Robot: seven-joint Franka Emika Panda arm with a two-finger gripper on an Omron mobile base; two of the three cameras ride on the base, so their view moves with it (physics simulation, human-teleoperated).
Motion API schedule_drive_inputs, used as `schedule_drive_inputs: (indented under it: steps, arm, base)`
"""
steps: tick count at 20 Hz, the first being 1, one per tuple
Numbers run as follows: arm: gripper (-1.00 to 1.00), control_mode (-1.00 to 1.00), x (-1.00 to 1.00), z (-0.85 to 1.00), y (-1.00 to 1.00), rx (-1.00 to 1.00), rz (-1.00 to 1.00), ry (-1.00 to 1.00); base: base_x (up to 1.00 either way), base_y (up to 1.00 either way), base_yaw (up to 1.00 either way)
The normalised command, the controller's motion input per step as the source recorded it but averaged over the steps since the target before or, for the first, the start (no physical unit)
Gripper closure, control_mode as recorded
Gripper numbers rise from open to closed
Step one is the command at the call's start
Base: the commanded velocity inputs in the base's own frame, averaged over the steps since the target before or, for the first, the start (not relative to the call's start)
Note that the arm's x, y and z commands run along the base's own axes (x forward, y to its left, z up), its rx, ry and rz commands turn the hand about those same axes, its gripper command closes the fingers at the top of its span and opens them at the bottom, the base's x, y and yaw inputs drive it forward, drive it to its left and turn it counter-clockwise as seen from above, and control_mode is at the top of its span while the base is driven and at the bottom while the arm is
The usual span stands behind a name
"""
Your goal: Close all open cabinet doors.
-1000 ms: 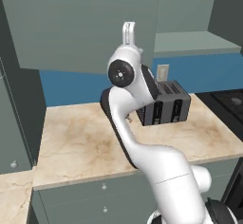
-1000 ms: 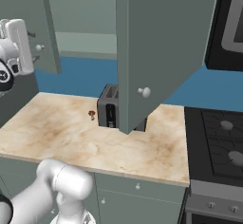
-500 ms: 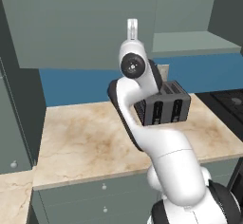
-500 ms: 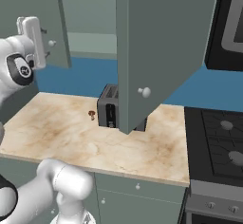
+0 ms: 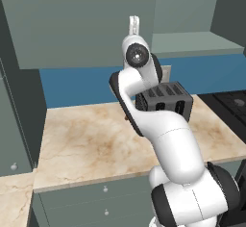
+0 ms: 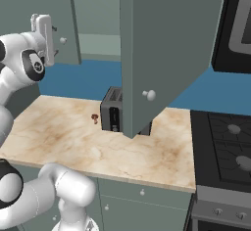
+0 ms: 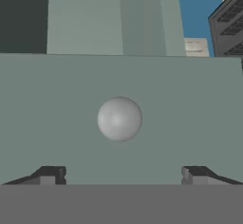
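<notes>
A: Dark finger tips of the gripper (image 7: 118, 173) stand spread wide, holding nothing, square to the left grey-green flat cabinet door (image 7: 118, 147). Why there?

B: Likely to push it shut; its round silver knob (image 7: 119, 118) lies centred just beyond the tips.

A: And the other door?

B: The right grey-green panel (image 6: 166, 54) hangs wide open, well right, above the black toaster (image 6: 113, 110).

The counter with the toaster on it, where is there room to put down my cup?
The marble counter is bare left of the black toaster, out to the front edge, apart from a small brown thing beside the toaster. There is also bare counter between the toaster and the stove. It is crowded above the toaster, where the open cabinet door hangs over the counter.
</notes>
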Motion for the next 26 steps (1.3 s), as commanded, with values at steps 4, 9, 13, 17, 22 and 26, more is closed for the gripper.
schedule_drive_inputs:
  steps: [4,9,13,17,22,26]
  arm:
    - [-1.0,-1.0,0.33,-0.01,0.0,0.05,0.0,0.02]
    - [-1.0,-1.0,0.32,-0.09,0.0,0.02,0.0,0.0]
    - [-1.0,-1.0,0.31,-0.15,0.0,0.0,0.0,0.0]
    - [-1.0,-1.0,0.39,-0.19,0.0,0.0,0.0,0.0]
    - [-1.0,-1.0,0.28,-0.13,0.04,0.0,0.02,0.0]
    - [-1.0,-1.0,0.23,-0.17,0.0,0.0,0.01,0.01]
  base:
    - [0.0,0.0,0.0]
    - [0.0,0.0,0.0]
    - [0.0,0.0,0.0]
    - [0.0,0.0,0.0]
    - [0.0,0.0,0.0]
    - [0.0,0.0,0.0]
